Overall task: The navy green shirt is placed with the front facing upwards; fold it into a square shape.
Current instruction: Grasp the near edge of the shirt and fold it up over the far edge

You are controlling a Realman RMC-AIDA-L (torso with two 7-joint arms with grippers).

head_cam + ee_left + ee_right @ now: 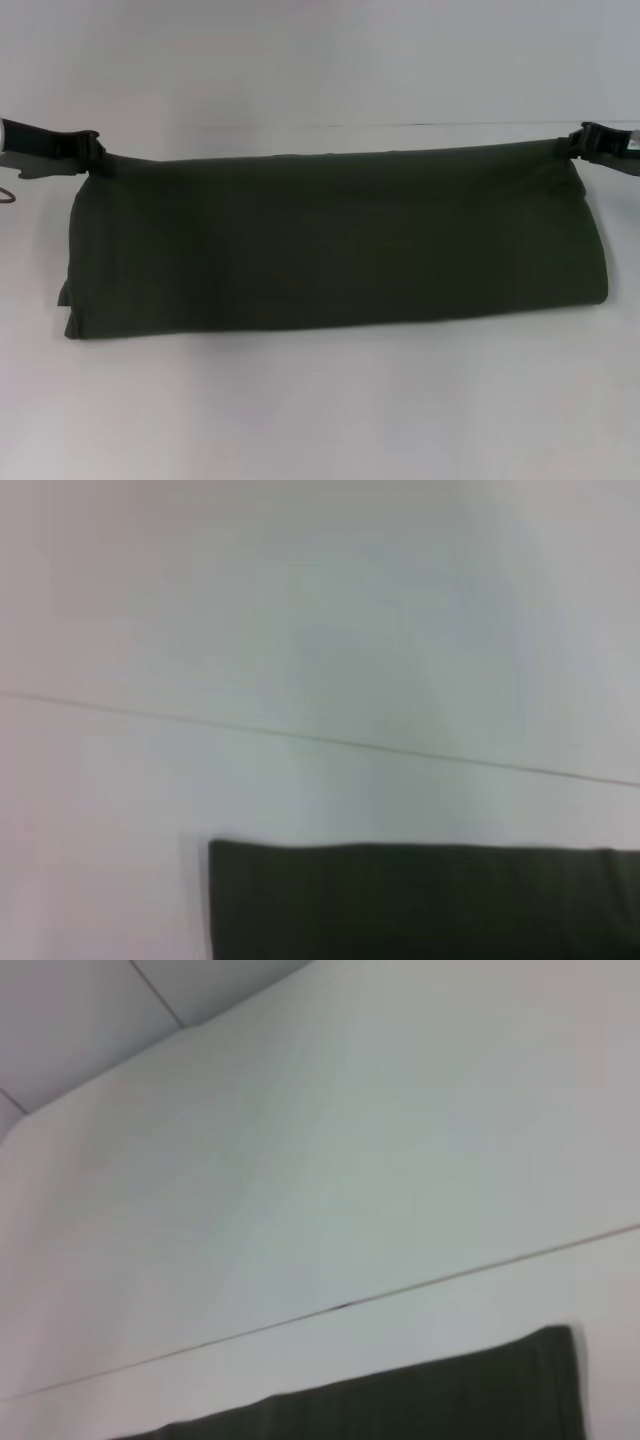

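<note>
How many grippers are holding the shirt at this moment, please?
2. The left gripper pinches the far left corner of the shirt; the right gripper pinches its far right corner. Both lift that edge above the table.

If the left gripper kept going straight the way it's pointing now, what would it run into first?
The left gripper points inward along the far edge of the navy green shirt, whose left corner it appears to grip. Going straight on, it would push into that raised shirt edge first; the right gripper lies beyond, though depth is unclear.
</note>
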